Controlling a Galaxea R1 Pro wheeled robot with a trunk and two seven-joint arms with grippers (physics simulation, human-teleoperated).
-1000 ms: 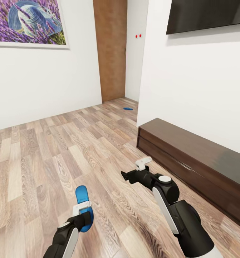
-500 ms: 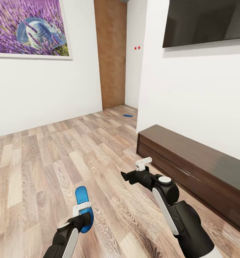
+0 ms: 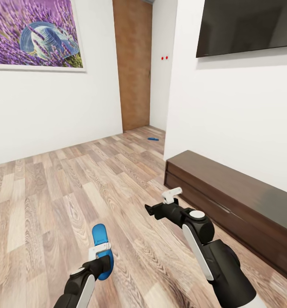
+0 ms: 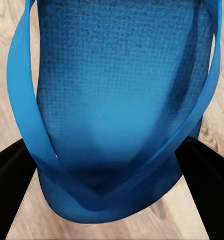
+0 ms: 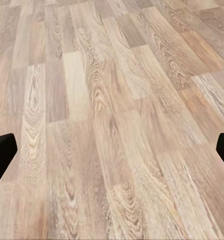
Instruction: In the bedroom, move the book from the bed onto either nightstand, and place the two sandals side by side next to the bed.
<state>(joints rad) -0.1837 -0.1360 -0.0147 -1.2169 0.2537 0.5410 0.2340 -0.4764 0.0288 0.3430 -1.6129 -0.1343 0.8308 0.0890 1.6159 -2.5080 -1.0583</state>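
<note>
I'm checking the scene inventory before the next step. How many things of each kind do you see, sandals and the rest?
Blue sandals: 2, one in the left gripper as sandal, one on the floor by the door
Low dark cabinet: 1
Wall screen: 1
Lavender picture: 1
Wooden door: 1
Total: 6

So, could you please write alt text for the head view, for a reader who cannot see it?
The left claw holds a blue sandal above the wood-plank floor, while the empty right claw hangs open beside a long dark-brown low cabinet. A second sandal lies far off by the wooden door.
</note>
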